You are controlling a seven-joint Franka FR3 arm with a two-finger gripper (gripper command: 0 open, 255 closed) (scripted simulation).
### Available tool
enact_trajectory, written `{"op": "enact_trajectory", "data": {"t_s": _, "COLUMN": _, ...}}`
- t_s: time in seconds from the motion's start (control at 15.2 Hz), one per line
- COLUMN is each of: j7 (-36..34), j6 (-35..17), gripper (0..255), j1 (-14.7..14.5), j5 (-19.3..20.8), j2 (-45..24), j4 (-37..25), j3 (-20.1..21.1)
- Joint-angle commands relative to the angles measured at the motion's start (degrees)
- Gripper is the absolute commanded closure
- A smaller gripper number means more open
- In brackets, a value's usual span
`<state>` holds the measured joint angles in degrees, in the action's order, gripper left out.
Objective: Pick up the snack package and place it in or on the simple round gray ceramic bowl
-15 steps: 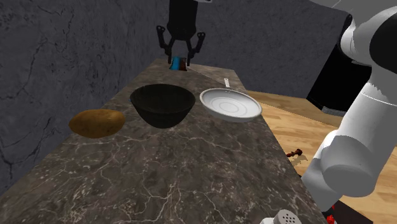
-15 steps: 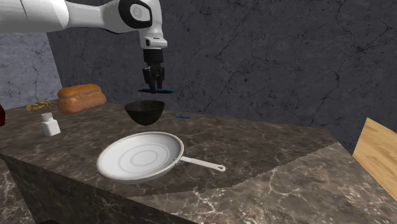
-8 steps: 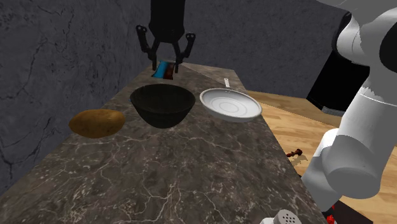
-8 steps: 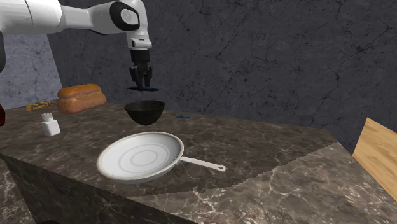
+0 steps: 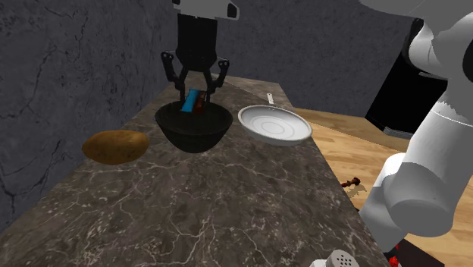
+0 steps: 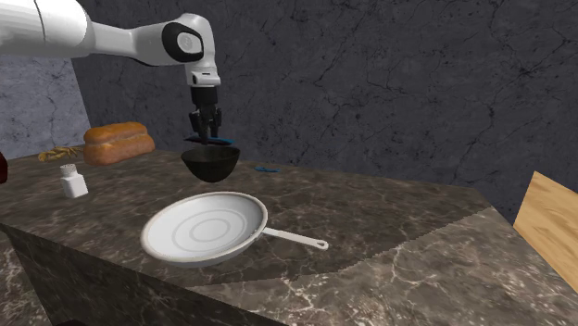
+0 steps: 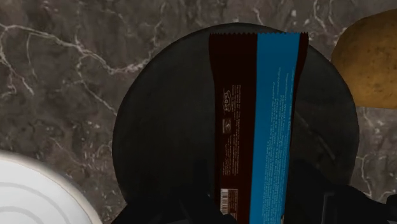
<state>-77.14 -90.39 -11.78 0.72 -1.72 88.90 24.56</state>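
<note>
Shoulder view: gripper [image 5: 194, 96] hangs over the dark round bowl [image 5: 191, 138], fingers closed narrowly on the snack package [image 5: 189, 100], a blue and brown wrapper held near its middle, lying about level and sticking out on both sides of the fingers; its near end sits about level with the bowl's rim, though whether it has dipped inside is hard to judge from this angle; white pan [image 5: 258, 130] just beside the bowl, nothing in it; brown loaf [image 5: 115, 146] on the bowl's other side, apart from it

Second exterior view: package [image 6: 220, 140] shows as a thin blue sliver right above the bowl [image 6: 211, 169]; pan [image 6: 162, 248] nearer the camera, bare

Wrist view: package [image 7: 257, 114] runs out from between the fingers across the bowl's mouth [image 7: 162, 133]; bowl interior around it looks bare, nothing lying on its floor

Step in hand: carry is done, placing is at the release point; next move calls for a short lowering, then opening the fingers so the wrapper drops flat inside; being long, it may end up leaning on the rim
</note>
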Motion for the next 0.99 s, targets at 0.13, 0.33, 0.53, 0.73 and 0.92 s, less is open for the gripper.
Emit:
{"op": "enact_trajectory", "data": {"t_s": 0.13, "j7": 0.22, "j6": -3.37, "gripper": 255, "j1": 0.14, "j5": -0.38, "j2": 0.94, "j4": 4.19, "j3": -0.11}}
{"op": "enact_trajectory", "data": {"t_s": 0.33, "j7": 0.33, "j6": -5.39, "gripper": 255, "j1": 0.19, "j5": -0.53, "j2": 1.29, "j4": 6.53, "j3": -0.16}}
{"op": "enact_trajectory", "data": {"t_s": 0.53, "j7": 0.33, "j6": -5.39, "gripper": 255, "j1": 0.19, "j5": -0.53, "j2": 1.29, "j4": 6.53, "j3": -0.16}}
{"op": "enact_trajectory", "data": {"t_s": 0.73, "j7": 0.33, "j6": -5.39, "gripper": 255, "j1": 0.19, "j5": -0.53, "j2": 1.29, "j4": 6.53, "j3": -0.16}}
{"op": "enact_trajectory", "data": {"t_s": 0.92, "j7": 0.33, "j6": -5.39, "gripper": 0, "j1": 0.19, "j5": -0.53, "j2": 1.29, "j4": 6.53, "j3": -0.16}}
